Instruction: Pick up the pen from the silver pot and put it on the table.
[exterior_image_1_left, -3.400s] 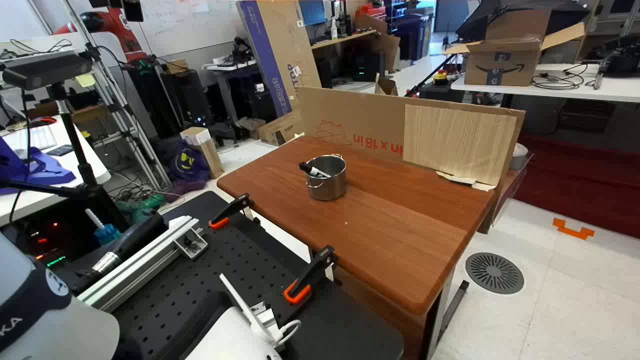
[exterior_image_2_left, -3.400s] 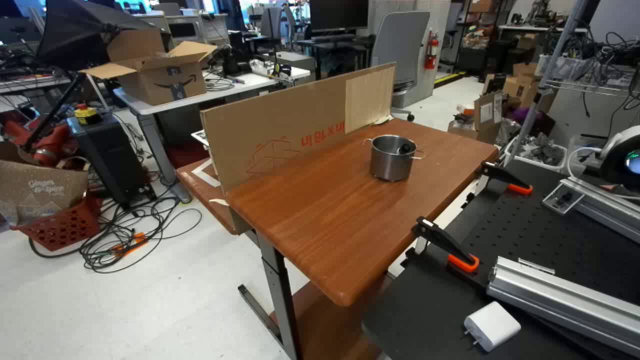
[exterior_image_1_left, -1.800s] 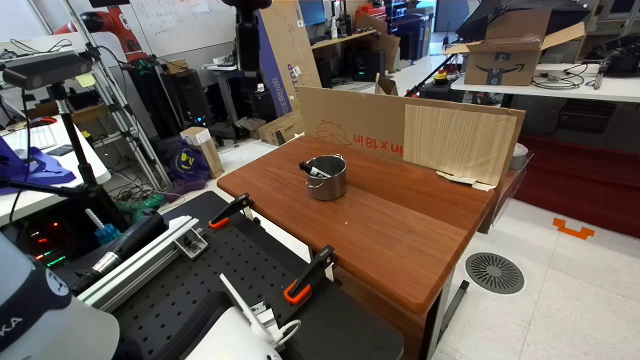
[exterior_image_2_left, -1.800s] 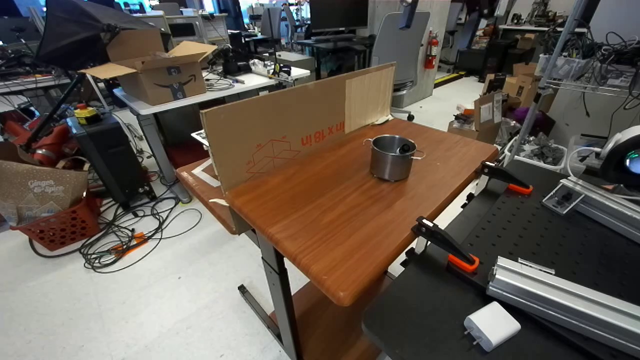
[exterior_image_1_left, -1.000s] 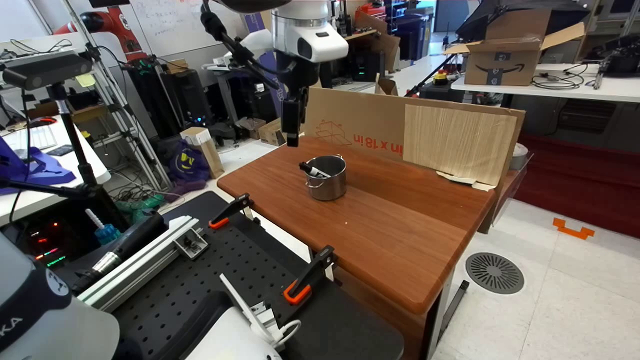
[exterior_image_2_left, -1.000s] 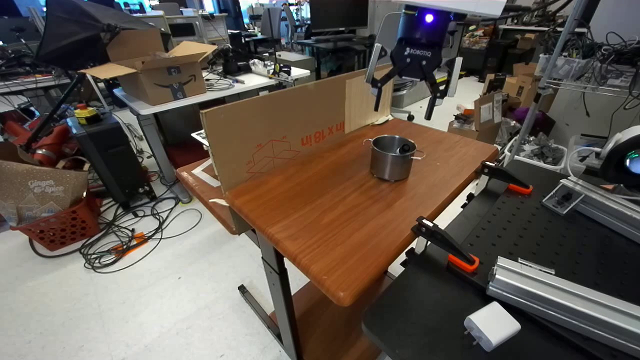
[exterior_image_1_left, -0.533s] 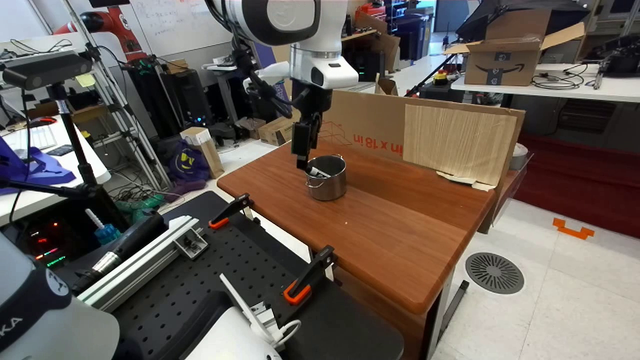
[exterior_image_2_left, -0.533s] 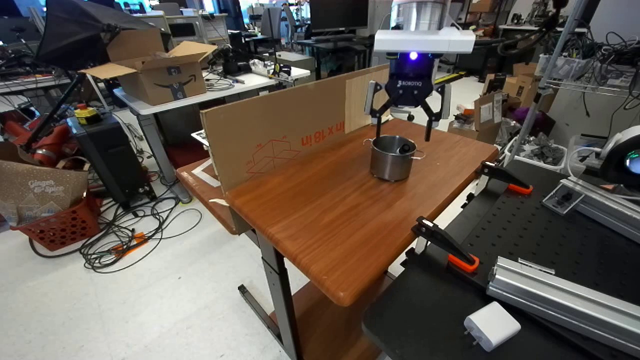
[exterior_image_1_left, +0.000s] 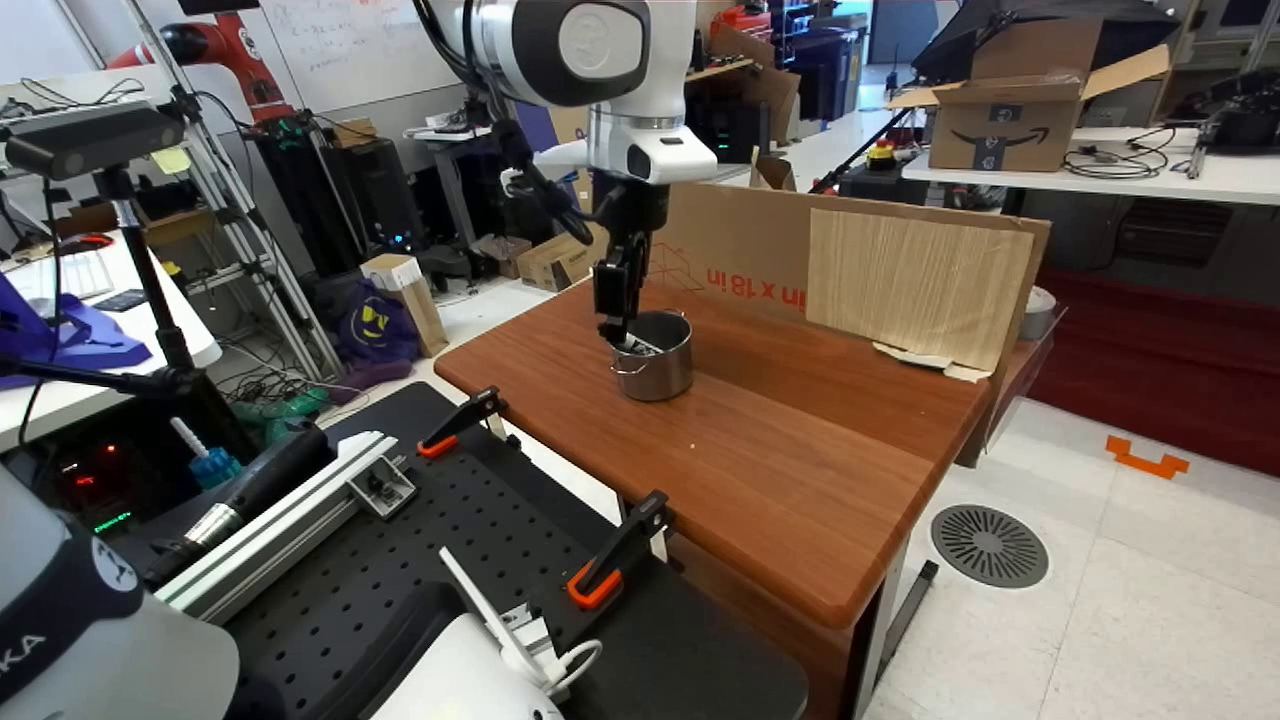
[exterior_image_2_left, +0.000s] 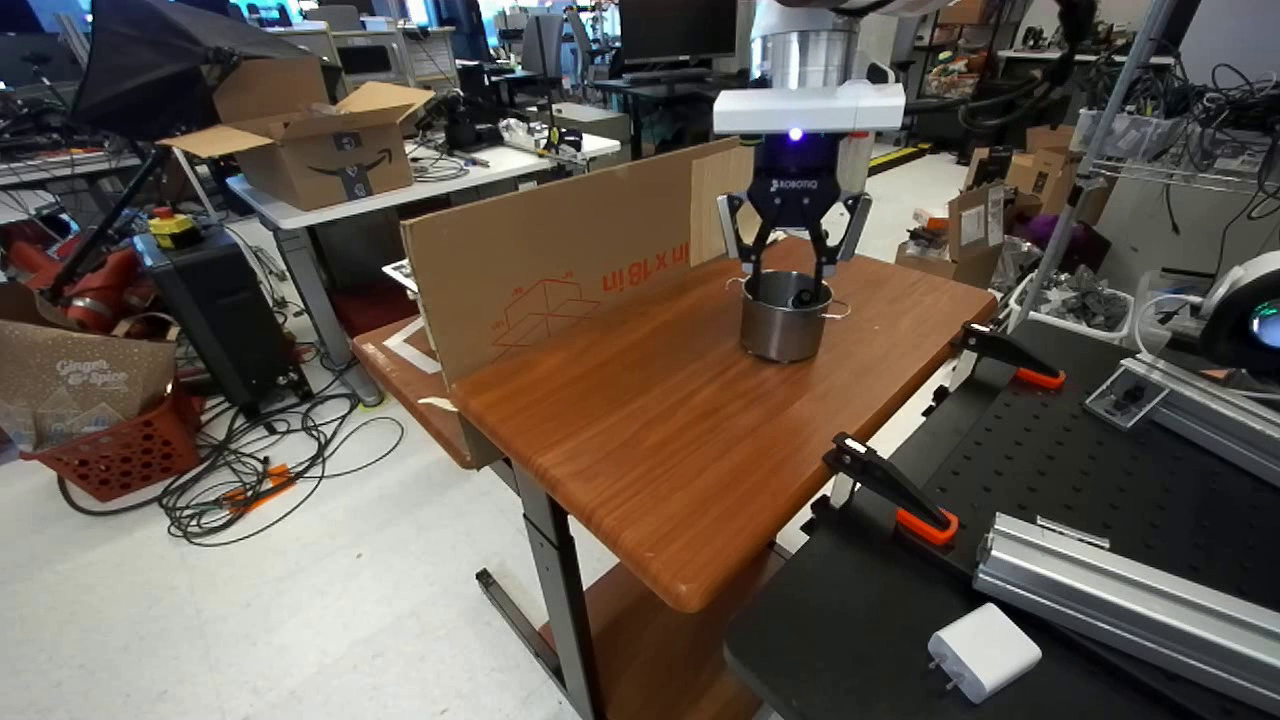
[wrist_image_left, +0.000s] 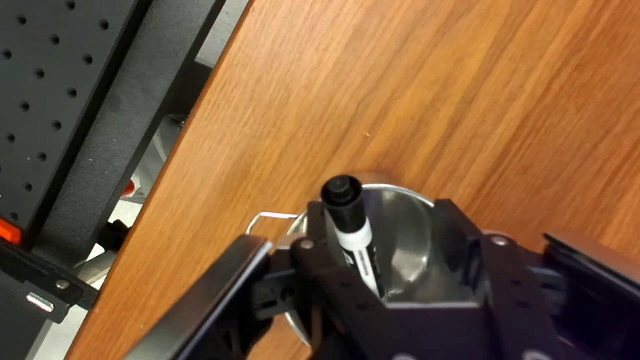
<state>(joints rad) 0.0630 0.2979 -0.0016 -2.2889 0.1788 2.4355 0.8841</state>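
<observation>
The silver pot (exterior_image_2_left: 782, 332) stands upright on the reddish-brown table (exterior_image_1_left: 800, 480). Leaning inside it is the pen (wrist_image_left: 354, 232), a black and white marker whose black capped end rises over the rim. My gripper (wrist_image_left: 380, 210) points down at the pot's mouth, its fingertips at about rim level. In the wrist view its jaws stand part-way apart, with the pen between them, close beside the left finger (wrist_image_left: 316, 220); whether they touch I cannot tell. A wide gap separates the pen from the right finger. An exterior view shows the gripper (exterior_image_2_left: 787, 285) with its fingers spread over the pot.
A cardboard panel (exterior_image_2_left: 560, 265) stands along the table's far edge. On the near side lies a black perforated bench (exterior_image_1_left: 480, 560) with two orange-tipped clamps (exterior_image_2_left: 890, 485). A wire handle (wrist_image_left: 270, 215) sticks out from the pot's side.
The arm has come into view and lowered my gripper to the pot's mouth. Its fingers have moved closer together from a wider spread. The pot has stayed in place.
</observation>
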